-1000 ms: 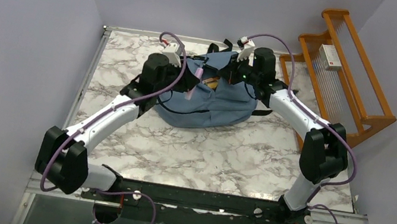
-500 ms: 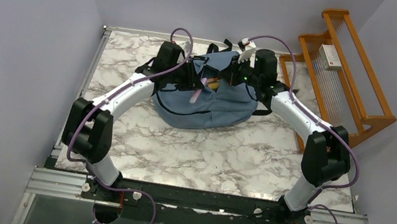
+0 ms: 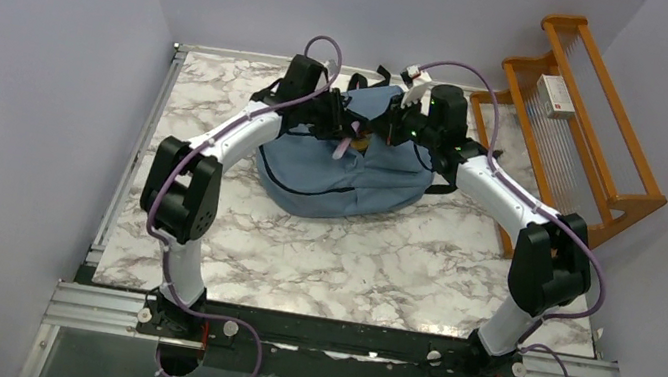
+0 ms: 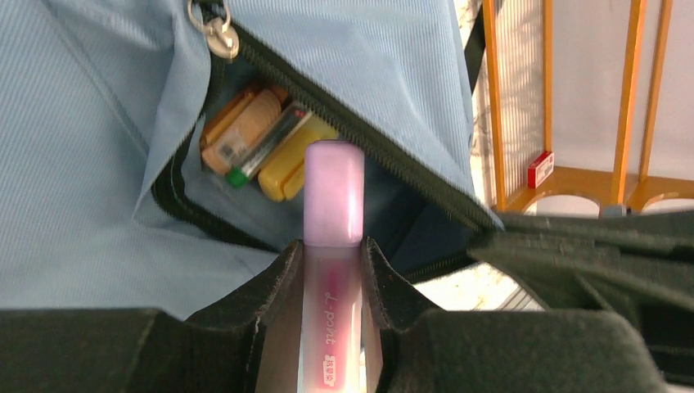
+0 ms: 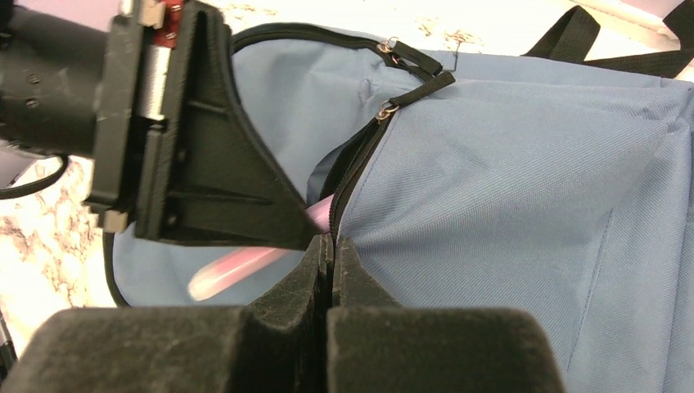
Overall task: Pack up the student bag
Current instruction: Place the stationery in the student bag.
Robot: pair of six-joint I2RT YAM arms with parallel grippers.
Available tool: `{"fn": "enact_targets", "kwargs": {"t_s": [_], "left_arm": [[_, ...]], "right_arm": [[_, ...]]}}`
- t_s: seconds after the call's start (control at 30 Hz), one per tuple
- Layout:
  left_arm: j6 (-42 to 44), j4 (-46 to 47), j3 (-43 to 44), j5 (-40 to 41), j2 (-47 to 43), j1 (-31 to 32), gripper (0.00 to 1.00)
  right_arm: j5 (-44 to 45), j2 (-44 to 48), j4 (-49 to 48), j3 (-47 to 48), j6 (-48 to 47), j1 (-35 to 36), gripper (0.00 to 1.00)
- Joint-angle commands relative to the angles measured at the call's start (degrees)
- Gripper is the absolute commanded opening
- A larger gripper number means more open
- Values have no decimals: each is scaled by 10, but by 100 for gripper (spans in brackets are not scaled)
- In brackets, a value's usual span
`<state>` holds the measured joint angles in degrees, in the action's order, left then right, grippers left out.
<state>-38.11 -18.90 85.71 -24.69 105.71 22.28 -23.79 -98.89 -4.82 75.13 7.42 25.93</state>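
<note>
The slate-blue student bag (image 3: 352,179) lies at the back of the marble table, its front pocket unzipped. My left gripper (image 3: 346,136) is shut on a pink highlighter pen (image 4: 333,196), whose cap points straight at the pocket mouth (image 4: 245,139). Inside the pocket lie an orange-brown item (image 4: 243,124), a green-tipped one and a yellow one (image 4: 291,160). My right gripper (image 5: 331,242) is shut on the bag's zipper edge (image 5: 348,176) and holds the opening apart. From the right wrist the pen (image 5: 237,267) shows below the left gripper's black fingers (image 5: 221,180).
A wooden rack (image 3: 584,117) stands against the right wall beside the table, with a small white and red box (image 3: 557,95) on it. Black straps (image 5: 622,57) trail from the bag's top. Purple walls close in on left and back.
My left arm has swung in from the left and carried the pink pen up to the pocket opening. The right gripper has kept its hold on the zipper edge.
</note>
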Motion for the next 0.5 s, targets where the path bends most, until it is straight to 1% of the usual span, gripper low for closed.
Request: {"fn": "enact_targets", "kwargs": {"t_s": [0.0, 0.2, 0.47], "left_arm": [[-16, 1, 58, 0, 38, -1, 0], [-56, 34, 94, 28, 77, 0, 0], [-126, 113, 93, 67, 103, 16, 0]], "right_arm": [[-31, 32, -52, -1, 3, 7, 1], [-33, 32, -63, -8, 16, 13, 1], [-33, 26, -66, -5, 22, 22, 1]]}}
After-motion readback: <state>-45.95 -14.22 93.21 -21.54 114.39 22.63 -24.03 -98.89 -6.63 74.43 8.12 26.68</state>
